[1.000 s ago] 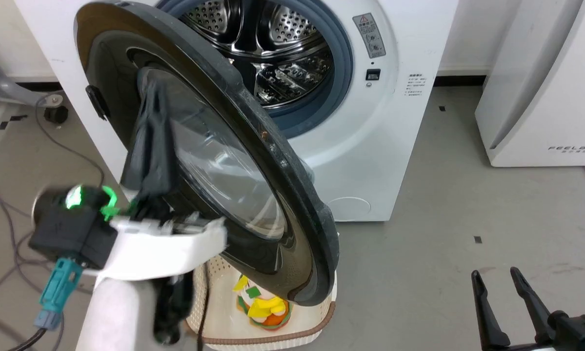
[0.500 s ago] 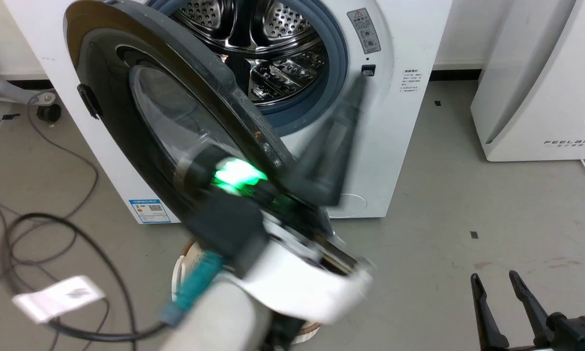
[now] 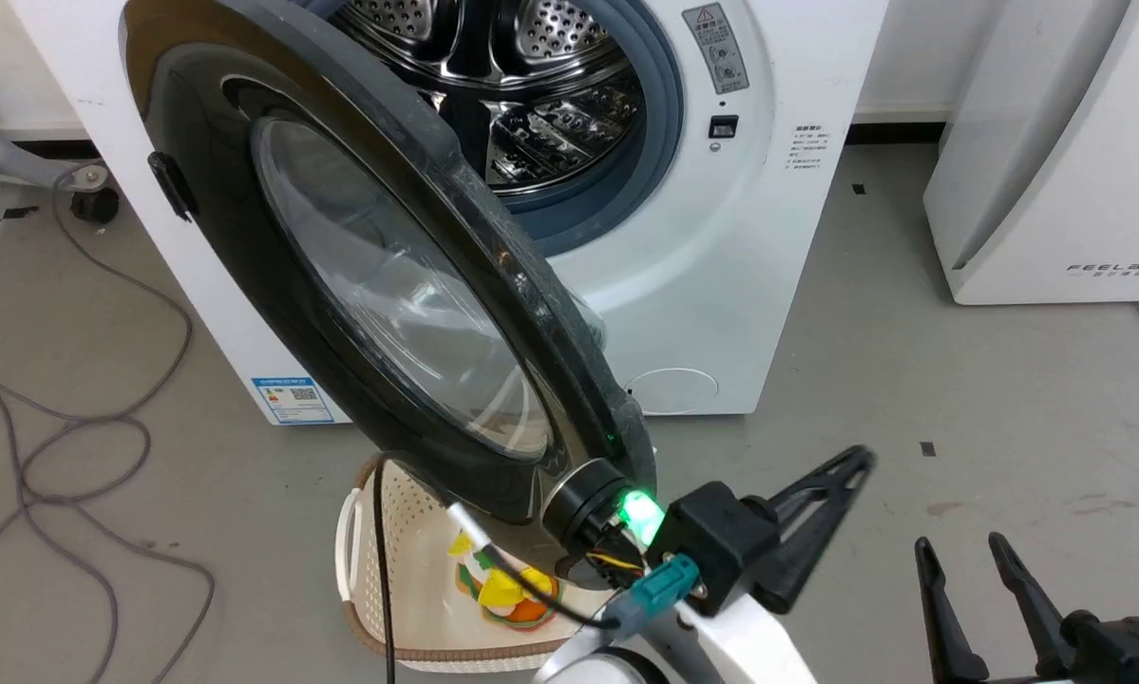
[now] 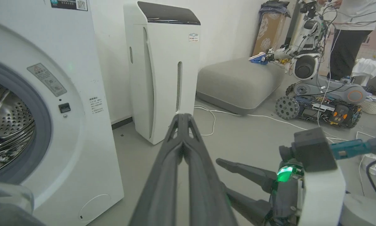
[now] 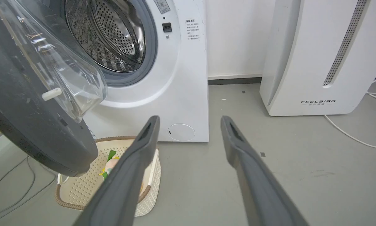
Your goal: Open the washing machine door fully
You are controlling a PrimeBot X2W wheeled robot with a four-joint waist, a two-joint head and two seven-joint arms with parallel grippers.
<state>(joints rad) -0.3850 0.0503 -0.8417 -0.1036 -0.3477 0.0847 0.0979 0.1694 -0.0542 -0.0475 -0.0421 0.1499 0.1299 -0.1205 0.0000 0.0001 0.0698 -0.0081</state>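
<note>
While one washing machine door [image 3: 389, 285] is sticking out over one basket [image 3: 408, 570], we are holding two grippers: left gripper [image 3: 854, 463] pressed together on nothing, right gripper [image 3: 960, 551] spread apart. Our left gripper is sitting lower than before, by the door's bottom.

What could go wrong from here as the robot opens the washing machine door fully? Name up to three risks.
1. The washing machine door stands only part open and the shut left tool points away from it; it may drift back.
2. A black cable hangs over the basket under the door and could snag it.
3. The left tool sits near the open right tool; they might collide.
</note>
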